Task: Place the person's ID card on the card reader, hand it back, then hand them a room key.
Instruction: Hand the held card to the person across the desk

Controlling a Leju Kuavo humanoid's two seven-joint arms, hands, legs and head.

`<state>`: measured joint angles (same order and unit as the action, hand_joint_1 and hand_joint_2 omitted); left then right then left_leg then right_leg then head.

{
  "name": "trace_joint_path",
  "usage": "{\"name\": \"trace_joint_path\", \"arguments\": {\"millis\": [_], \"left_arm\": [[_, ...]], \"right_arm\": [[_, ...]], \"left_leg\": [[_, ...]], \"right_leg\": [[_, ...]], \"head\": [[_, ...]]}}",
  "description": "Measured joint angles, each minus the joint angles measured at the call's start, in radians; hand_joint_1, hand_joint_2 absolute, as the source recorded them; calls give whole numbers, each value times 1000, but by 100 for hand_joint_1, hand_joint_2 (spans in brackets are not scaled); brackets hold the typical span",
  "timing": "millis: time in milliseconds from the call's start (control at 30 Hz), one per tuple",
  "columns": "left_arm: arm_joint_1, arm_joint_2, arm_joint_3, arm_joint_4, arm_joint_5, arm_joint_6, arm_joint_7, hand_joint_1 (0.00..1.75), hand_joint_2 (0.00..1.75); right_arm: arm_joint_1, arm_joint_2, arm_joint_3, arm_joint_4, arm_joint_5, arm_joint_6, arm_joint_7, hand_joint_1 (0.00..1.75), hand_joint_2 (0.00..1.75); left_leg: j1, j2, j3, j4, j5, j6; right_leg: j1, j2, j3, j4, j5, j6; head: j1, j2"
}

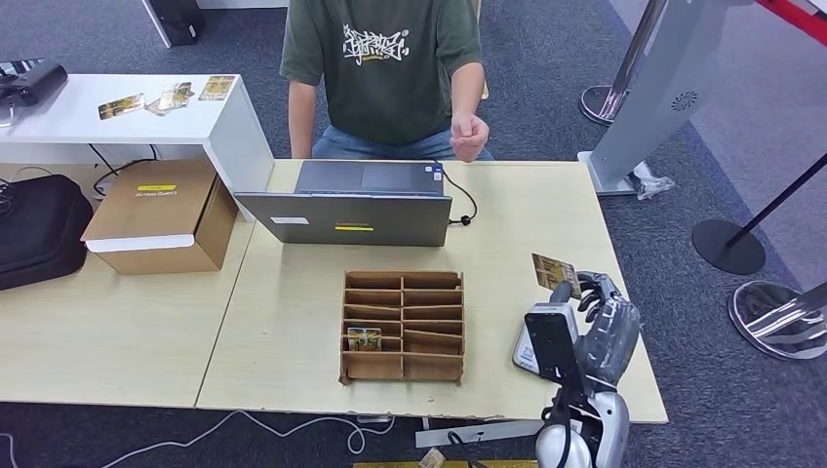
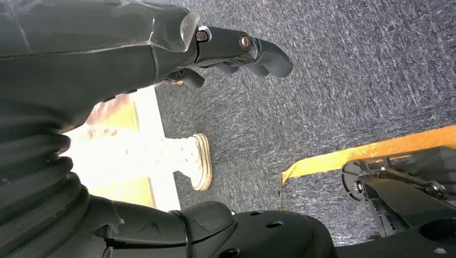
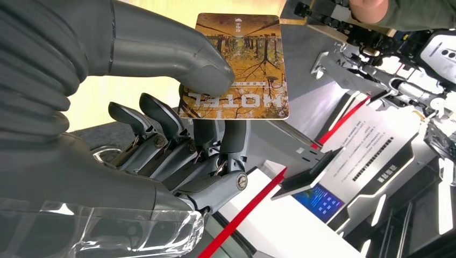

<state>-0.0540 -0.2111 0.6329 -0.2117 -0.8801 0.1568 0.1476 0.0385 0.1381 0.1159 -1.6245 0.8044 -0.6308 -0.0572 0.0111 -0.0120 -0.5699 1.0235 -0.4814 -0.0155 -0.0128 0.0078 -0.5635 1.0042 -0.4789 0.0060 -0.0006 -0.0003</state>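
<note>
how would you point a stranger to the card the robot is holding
Start at the wooden organizer on the table's near side, then go right to the right hand. The card pinched above it is the one off the table, printed with autumn trees and HOTEL.

Right hand [image 1: 597, 314] is holding a yellow-brown printed card [image 1: 555, 272] upright above the light wooden table [image 1: 293, 322], near its right edge. Brown wooden slotted card rack [image 1: 403, 327] is sitting mid-table behind a grey open laptop [image 1: 351, 203]. Person in a dark green printed T-shirt [image 1: 385, 68] is sitting across, one fist [image 1: 469, 135] hovering over the far edge.
</note>
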Motion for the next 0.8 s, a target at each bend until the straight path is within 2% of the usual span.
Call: {"name": "trace_joint_path", "arguments": {"millis": [500,800], "left_arm": [[0,-4,0,0,2,6,-1,0,175],[0,-6,0,0,-18,5,-5,0,175]], "right_arm": [[-12,0,-3,40,-37,11,12,175,175],[-8,0,-12,39,89,-4,18,175,175]], "left_leg": [[0,-1,-1,0,0,0],[0,0,-2,0,0,0]], "right_leg": [[0,-1,-1,0,0,0],[0,0,-1,0,0,0]], "head": [[0,0],[0,0]]}}
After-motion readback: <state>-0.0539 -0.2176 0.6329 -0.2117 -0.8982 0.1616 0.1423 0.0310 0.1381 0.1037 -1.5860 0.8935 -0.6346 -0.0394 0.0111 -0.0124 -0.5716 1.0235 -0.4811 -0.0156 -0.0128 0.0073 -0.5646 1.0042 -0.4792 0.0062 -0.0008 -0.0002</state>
